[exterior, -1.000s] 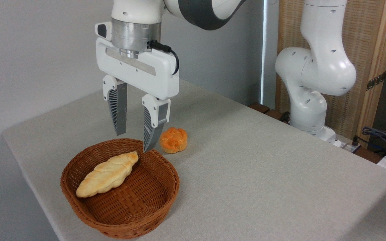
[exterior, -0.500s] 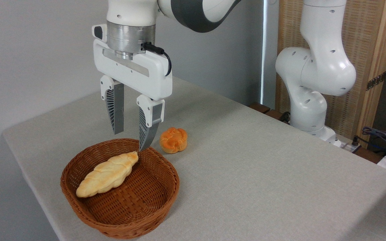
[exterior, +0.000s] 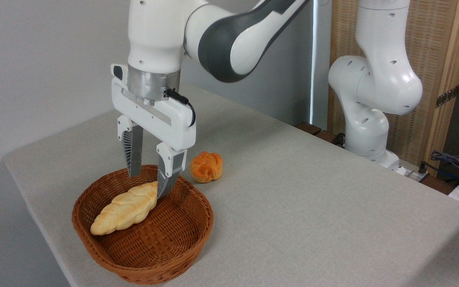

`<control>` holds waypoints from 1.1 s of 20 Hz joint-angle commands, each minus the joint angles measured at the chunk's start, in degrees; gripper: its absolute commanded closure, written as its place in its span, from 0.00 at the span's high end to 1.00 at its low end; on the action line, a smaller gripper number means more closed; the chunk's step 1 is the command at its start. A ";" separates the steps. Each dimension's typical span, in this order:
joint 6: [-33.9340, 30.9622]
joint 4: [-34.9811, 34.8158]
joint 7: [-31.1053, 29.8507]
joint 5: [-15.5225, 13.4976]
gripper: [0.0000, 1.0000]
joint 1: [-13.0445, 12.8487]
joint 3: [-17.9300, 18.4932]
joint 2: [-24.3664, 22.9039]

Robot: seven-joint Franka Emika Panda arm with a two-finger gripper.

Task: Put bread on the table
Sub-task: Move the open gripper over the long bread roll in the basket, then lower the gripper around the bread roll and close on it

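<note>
- The bread (exterior: 125, 208), a pale golden braided loaf with tapered ends, lies inside the wicker basket (exterior: 173, 255), running from the basket's near-left wall up toward its far rim.
- The basket sits on the table (exterior: 313, 207) close to the near-left edge, not far from the rounded left corner.
- The gripper (exterior: 148, 184) points straight down over the far end of the loaf, with its jaws parted and nothing held between them.
- One of the fingers (exterior: 134, 153) shows in front of the basket's far rim, on the far side of the loaf; the other reaches down inside the basket at the loaf's far tip.
- Whether the near finger actually touches the bread cannot be told from this view; its tip covers the very end of the loaf.
- The gap between the fingers looks wide enough to take in the narrow end of the loaf, which sits roughly between them.
- A small round orange bun (exterior: 206, 167) rests on the cloth just beyond the basket's far-right rim, apart from the basket and from the gripper.
- A second white robot arm (exterior: 367, 131) stands at the far right edge of the table, well apart from the basket.
- Some cables (exterior: 452, 161) lie past the right edge, off the cloth.
</note>
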 commanded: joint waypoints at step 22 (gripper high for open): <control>10.84 -0.13 -0.27 -2.08 1.00 -3.87 -0.76 8.29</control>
